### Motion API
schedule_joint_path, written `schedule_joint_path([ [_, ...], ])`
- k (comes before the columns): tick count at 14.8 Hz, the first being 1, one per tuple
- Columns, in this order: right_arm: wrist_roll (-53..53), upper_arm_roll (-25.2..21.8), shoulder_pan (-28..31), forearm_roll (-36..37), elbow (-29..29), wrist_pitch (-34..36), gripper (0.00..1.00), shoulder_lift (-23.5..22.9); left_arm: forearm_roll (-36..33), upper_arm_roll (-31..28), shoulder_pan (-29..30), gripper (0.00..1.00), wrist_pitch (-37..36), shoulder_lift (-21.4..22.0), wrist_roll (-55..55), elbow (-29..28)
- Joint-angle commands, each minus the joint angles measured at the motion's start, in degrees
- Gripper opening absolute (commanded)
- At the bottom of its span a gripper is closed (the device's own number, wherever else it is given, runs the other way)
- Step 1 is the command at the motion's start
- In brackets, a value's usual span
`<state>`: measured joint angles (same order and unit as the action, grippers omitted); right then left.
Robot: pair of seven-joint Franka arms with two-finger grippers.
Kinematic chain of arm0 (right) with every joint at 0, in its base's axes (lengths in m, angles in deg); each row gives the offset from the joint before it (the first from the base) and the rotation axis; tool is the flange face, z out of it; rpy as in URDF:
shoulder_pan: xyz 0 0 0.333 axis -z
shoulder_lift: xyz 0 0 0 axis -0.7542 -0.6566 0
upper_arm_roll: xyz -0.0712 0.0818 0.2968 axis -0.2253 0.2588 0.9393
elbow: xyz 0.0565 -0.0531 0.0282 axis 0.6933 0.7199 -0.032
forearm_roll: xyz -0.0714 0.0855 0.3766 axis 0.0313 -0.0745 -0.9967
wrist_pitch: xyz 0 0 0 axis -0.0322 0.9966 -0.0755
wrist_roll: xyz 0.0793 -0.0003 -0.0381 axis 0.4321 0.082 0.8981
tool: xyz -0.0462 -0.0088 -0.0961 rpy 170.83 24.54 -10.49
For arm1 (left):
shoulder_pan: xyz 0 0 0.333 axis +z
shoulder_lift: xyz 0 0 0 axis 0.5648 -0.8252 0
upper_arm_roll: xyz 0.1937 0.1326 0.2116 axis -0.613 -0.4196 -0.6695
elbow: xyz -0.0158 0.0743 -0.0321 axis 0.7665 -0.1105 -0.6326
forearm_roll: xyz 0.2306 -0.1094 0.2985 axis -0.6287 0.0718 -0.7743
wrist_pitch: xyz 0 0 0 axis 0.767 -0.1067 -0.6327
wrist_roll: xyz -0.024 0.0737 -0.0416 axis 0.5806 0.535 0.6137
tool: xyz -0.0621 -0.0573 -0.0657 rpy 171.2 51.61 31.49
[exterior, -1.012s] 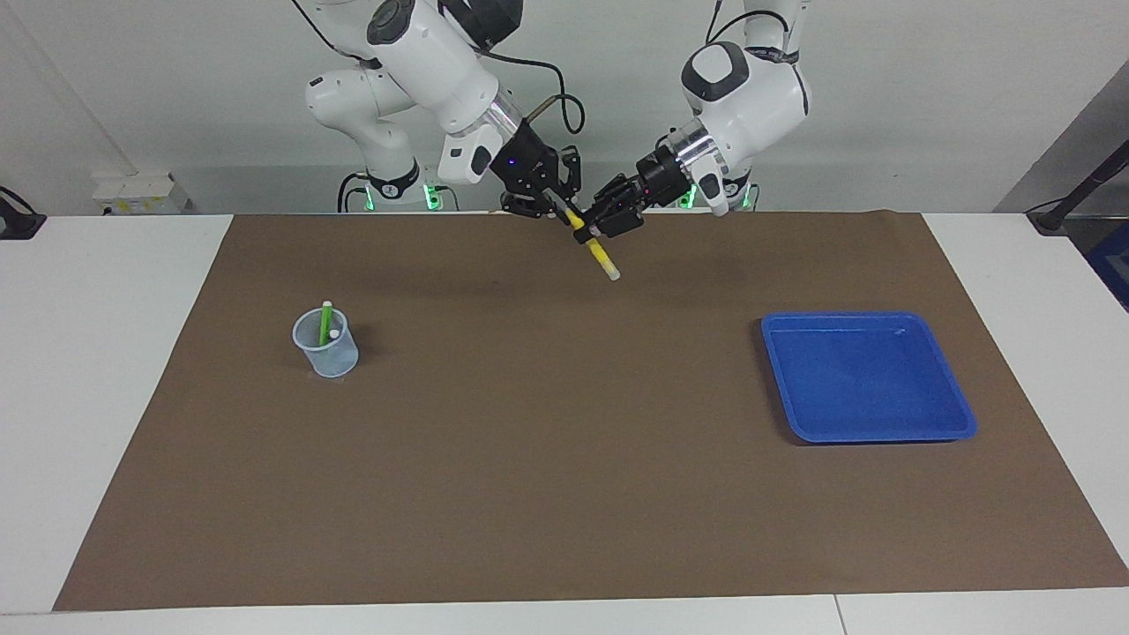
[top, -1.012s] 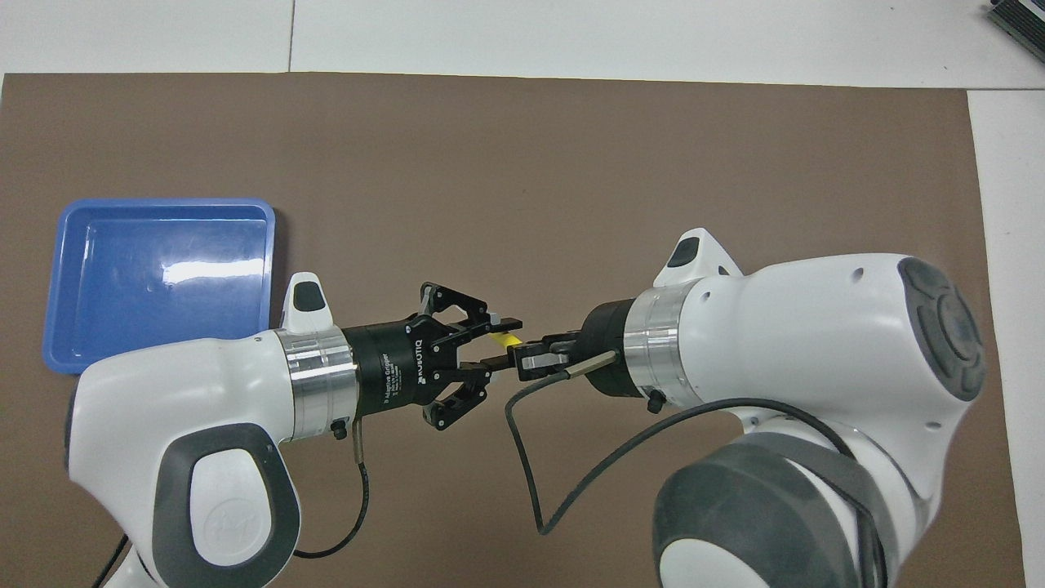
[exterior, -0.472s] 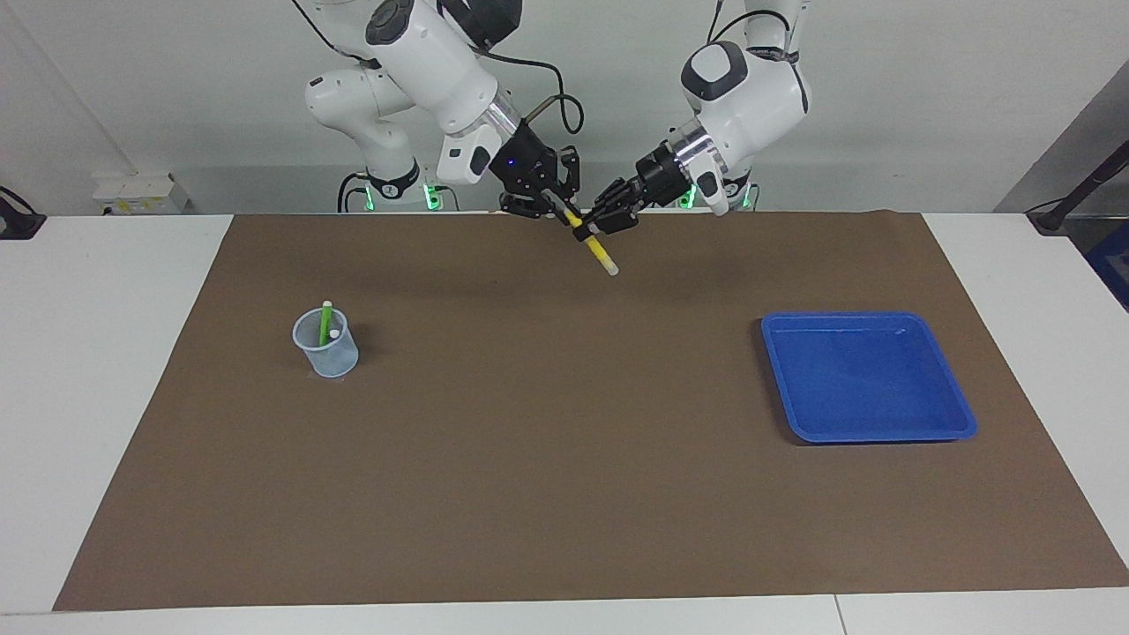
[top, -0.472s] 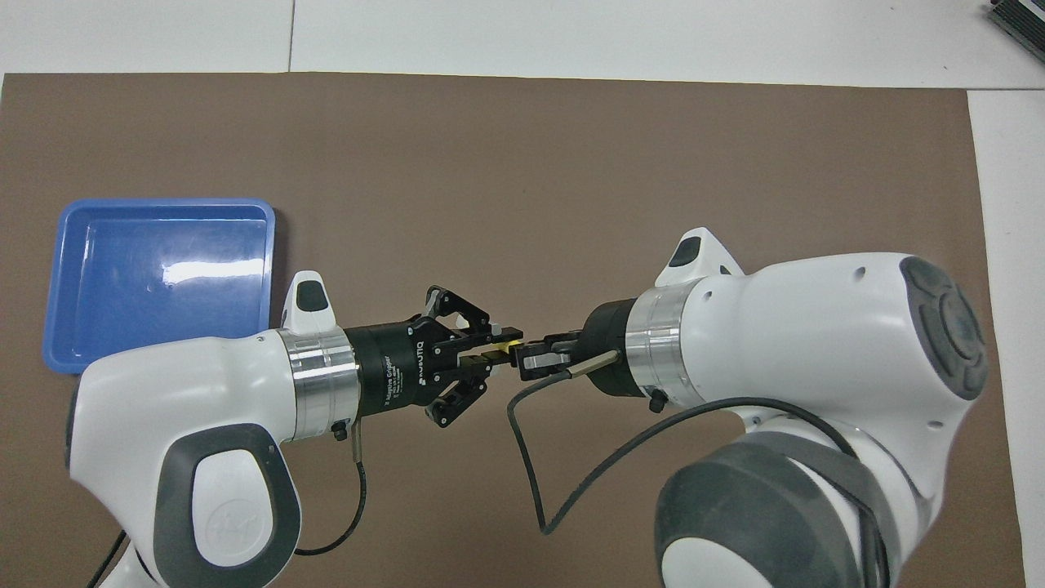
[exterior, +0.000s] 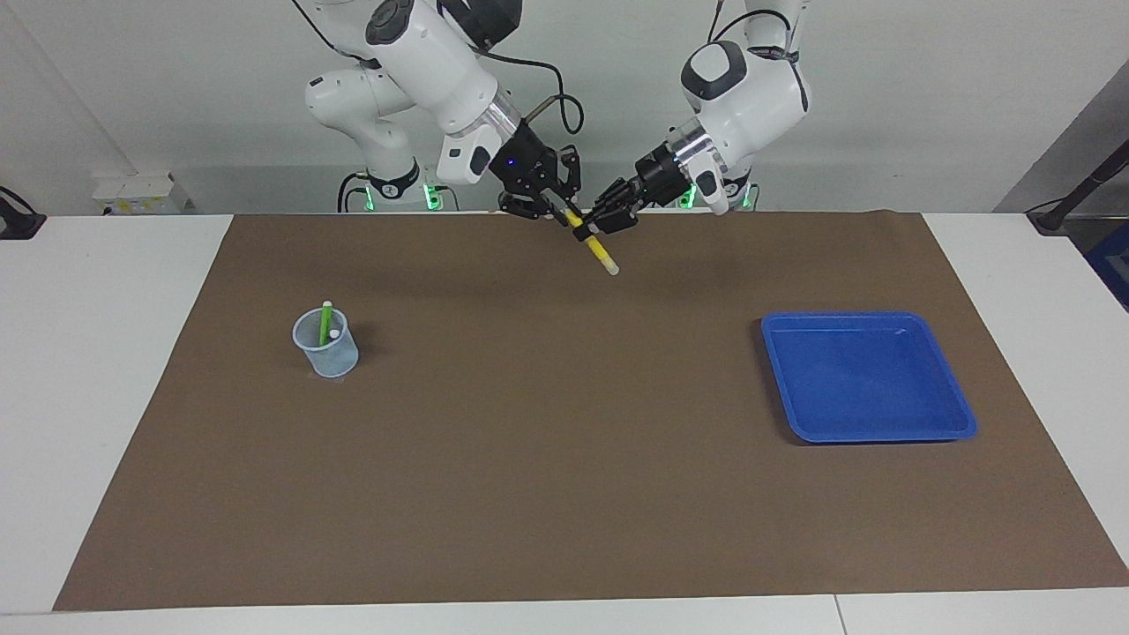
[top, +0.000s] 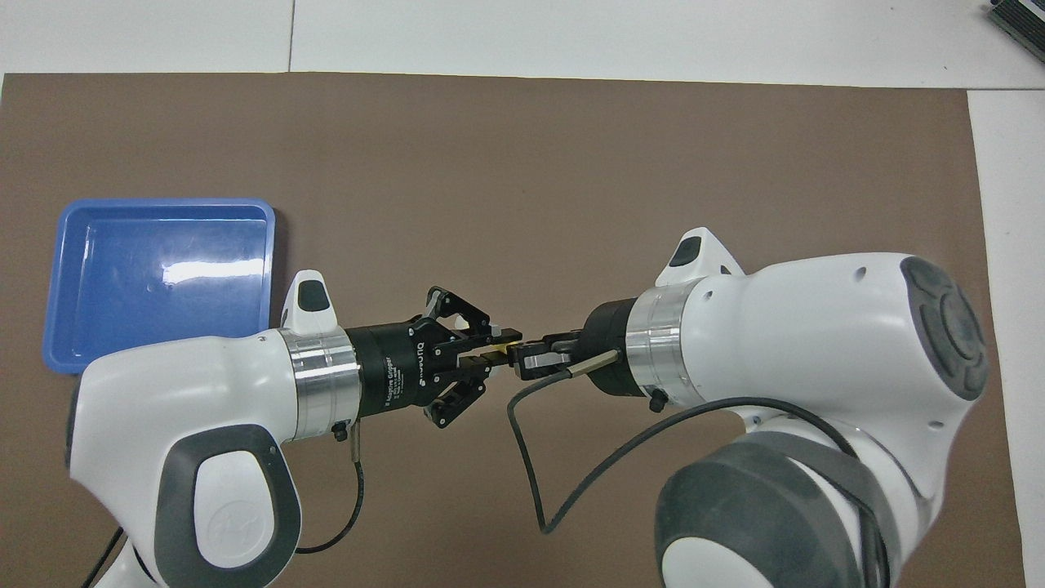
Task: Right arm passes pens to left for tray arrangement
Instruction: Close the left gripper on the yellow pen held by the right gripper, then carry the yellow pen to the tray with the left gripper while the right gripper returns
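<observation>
Bright, even room light, both views sharp.
White glare streaks the blue tray [top: 163,269] at the overhead frame's left; soft shadows lie under the arms on the brown mat [exterior: 564,441].

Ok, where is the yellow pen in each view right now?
Facing view: yellow pen slants down between the two grippers, over the mat's edge nearest the robots.
Overhead view: only a yellow sliver shows between the grippers.
Shared landmark: blue tray, toward the left arm's end.

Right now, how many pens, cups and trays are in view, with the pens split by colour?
yellow pen: 1
green pen: 1
cup: 1
tray: 1
Total: 4, plus a white tip in the cup, perhaps another pen.
</observation>
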<state>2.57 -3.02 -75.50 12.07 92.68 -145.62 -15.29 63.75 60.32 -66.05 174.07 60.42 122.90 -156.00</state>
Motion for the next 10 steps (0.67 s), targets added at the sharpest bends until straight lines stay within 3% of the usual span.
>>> schedule_joint_path([
  [1,0.72,-0.05,0.97,0.12,0.84,-0.79,1.00,0.85,-6.72,0.18,0.99,0.00,-2.45,-0.06,-0.25,0.76],
  [10,21.79,-0.05,10.89,19.43,4.61,4.83,1.00,2.08,-31.26,0.01,10.65,0.00,-23.28,0.03,-24.74,3.57],
])
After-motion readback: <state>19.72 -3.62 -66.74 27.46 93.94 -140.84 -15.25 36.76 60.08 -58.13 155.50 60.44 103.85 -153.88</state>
